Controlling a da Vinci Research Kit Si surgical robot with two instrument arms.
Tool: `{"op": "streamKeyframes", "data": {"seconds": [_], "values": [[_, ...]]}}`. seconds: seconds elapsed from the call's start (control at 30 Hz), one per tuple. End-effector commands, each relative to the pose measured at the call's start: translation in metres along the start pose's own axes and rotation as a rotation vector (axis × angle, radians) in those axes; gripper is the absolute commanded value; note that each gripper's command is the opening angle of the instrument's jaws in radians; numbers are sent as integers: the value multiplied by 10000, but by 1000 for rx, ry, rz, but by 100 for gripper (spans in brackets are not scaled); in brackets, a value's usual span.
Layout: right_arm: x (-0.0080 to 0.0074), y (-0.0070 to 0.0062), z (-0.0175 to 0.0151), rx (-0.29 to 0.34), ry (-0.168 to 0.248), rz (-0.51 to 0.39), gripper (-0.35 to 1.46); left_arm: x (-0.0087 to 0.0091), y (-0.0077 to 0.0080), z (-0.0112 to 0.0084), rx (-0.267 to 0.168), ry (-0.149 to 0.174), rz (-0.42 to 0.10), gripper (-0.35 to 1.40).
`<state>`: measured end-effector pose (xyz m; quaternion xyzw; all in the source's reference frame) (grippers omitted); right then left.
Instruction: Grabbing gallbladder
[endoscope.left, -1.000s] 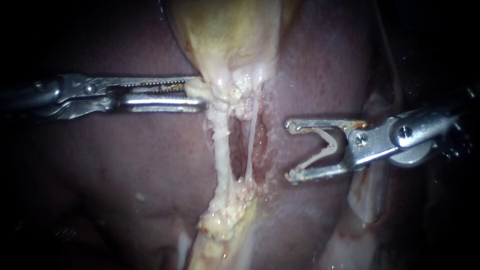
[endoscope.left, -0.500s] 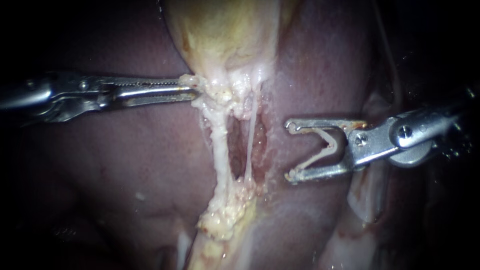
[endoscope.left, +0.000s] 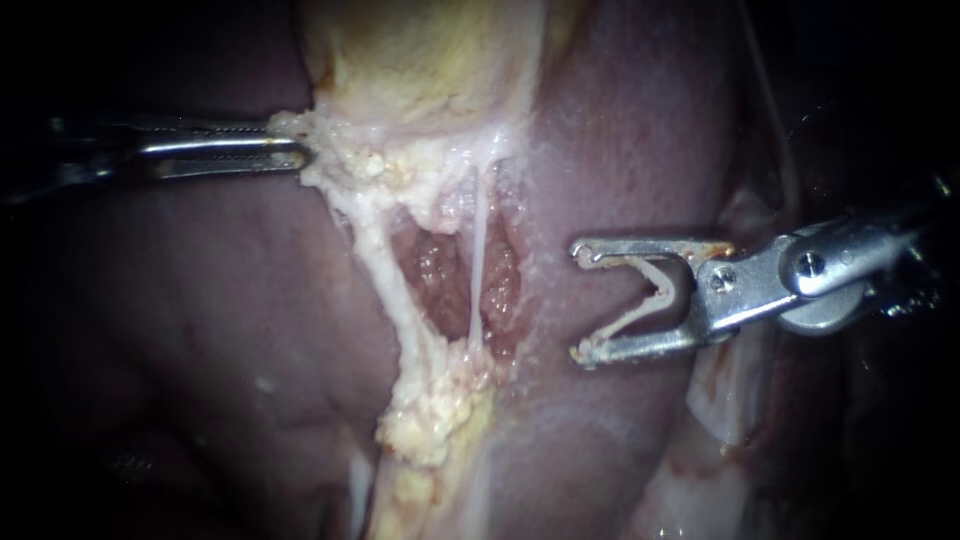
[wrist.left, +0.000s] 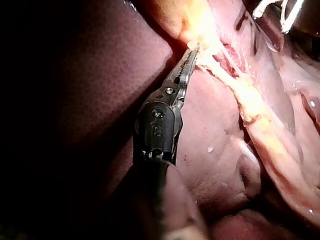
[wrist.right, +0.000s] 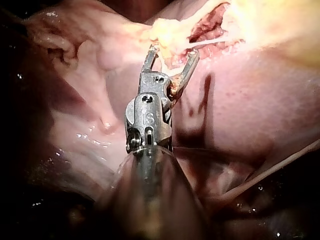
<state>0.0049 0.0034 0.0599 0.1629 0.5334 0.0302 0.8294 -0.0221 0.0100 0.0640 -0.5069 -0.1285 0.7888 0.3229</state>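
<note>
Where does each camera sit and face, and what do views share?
Endoscope: close to the tissue, facing gallbladder and liver; left tool enters from left, right tool from right.
Left wrist: on the left arm, looking along the left tool to jaws shut on the gallbladder.
Right wrist: on the right arm, looking along the right tool to open jaws.
Shared: all show the gallbladder's edge.

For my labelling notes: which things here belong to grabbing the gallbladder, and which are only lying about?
In the job: gallbladder; left instrument, jaws shut on its edge.
Just there: right instrument, jaws open, beside the tubes; liver.
</note>
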Motion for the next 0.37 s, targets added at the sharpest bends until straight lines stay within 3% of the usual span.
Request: {"op": "streamKeyframes", "data": {"seconds": [0.03,0.37], "values": [[0,0,0,0,0,0,50,0,1,1,2,1,1,-35],[0,0,0,1,-3,0,50,-2,2,6,8,2,1,-35]]}}
